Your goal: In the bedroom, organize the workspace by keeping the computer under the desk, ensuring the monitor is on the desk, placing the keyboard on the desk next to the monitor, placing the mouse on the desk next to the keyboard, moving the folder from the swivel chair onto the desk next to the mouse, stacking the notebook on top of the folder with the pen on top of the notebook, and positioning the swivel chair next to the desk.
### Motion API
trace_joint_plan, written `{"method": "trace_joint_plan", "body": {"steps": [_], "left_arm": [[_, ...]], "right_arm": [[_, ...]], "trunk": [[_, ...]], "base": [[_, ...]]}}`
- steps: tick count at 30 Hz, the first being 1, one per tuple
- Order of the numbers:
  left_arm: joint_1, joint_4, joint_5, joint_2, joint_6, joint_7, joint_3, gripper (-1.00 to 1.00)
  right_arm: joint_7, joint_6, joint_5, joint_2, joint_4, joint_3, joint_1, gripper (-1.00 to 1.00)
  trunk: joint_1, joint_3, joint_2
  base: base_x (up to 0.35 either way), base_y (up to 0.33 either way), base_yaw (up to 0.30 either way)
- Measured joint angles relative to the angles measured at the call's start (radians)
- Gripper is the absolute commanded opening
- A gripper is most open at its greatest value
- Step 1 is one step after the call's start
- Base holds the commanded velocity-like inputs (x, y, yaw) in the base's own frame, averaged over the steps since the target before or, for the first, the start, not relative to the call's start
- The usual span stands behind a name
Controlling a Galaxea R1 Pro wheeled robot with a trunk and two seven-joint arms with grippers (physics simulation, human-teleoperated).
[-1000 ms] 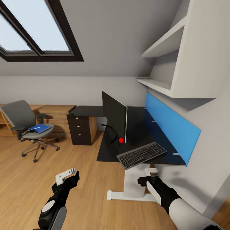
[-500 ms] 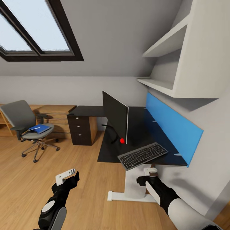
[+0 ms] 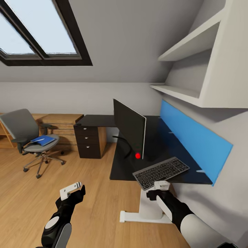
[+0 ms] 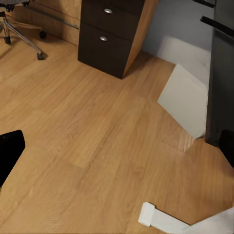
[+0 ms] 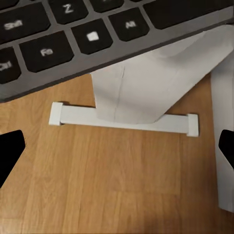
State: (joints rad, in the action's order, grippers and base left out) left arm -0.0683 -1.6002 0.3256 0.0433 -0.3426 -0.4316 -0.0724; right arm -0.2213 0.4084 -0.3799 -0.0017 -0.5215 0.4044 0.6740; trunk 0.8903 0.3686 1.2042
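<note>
From the head view, the black bench (image 3: 103,120) runs along the wall with the blue panel (image 3: 193,137); the monitor (image 3: 129,125) stands on it at an angle, a red dot (image 3: 137,155) at its base, and the keyboard (image 3: 161,173) lies at the near edge, one corner overhanging; the swivel chair (image 3: 26,132) sits well apart on the wooden floor (image 3: 34,193) with the folder (image 3: 43,140) on its seat; the left tool (image 3: 71,190) hangs over the floor, the right tool (image 3: 161,187) just below the keyboard, and I cannot tell either one's opening here. The left wrist view has drawers (image 4: 109,29) and floor, the tool's dark tips far apart, empty. The right wrist view has keyboard keys above the bench's white leg (image 5: 141,92), tips spread, empty.
</note>
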Motion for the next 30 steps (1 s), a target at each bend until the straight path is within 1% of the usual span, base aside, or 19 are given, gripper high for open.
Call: {"method": "trace_joint_plan", "body": {"steps": [8,14,21,30], "left_arm": [[0.0,0.0,0.0,0.0,0.0,-0.001,0.0,1.0],[0.0,0.0,0.0,0.0,0.0,-0.001,0.001,1.0],[0.0,0.004,-0.001,0.0,0.0,-0.001,0.001,1.0],[0.0,0.009,-0.001,0.0,0.0,-0.001,0.001,1.0]], "right_arm": [[0.002,-0.001,0.002,0.005,0.0,0.0,0.0,1.0],[0.002,-0.001,0.002,0.006,0.0,-0.001,0.0,1.0],[0.002,-0.001,0.002,0.006,-0.002,0.0,0.0,1.0],[0.003,-0.001,0.002,0.006,-0.004,0.0,0.0,1.0]], "trunk": [[0.0,0.0,0.0],[0.0,0.0,0.0],[0.0,0.0,0.0],[0.0,0.0,0.0]], "base": [[0.213,0.201,0.0],[0.036,0.028,0.0],[0.13,0.069,0.0],[0.015,0.007,0.0]]}}
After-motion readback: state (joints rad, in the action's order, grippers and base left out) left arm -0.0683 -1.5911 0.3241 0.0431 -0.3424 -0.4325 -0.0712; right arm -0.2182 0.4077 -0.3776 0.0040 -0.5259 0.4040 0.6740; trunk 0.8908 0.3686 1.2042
